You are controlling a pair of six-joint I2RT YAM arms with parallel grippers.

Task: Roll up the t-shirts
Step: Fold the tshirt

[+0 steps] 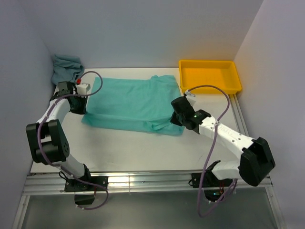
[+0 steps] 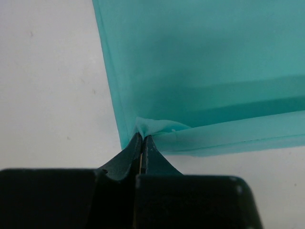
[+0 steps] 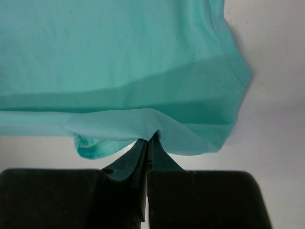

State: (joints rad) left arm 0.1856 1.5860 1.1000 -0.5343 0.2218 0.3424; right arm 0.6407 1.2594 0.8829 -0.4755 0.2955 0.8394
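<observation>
I see the mint t-shirt [image 1: 131,102] spread flat across the middle of the desk [image 1: 143,152], with the grey-teal t-shirt [image 1: 66,67] bunched in the far left corner. The left fingers [image 2: 137,145] are clamped on the mint t-shirt's near left corner. The right fingers [image 3: 145,148] are clamped on a fold at its near right edge.

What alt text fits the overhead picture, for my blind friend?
A mint-turquoise t-shirt lies spread on a white table, pinched at opposite sides by the robot's left claw and right claw. A crumpled grey-teal t-shirt and yellow tray sit behind.
</observation>
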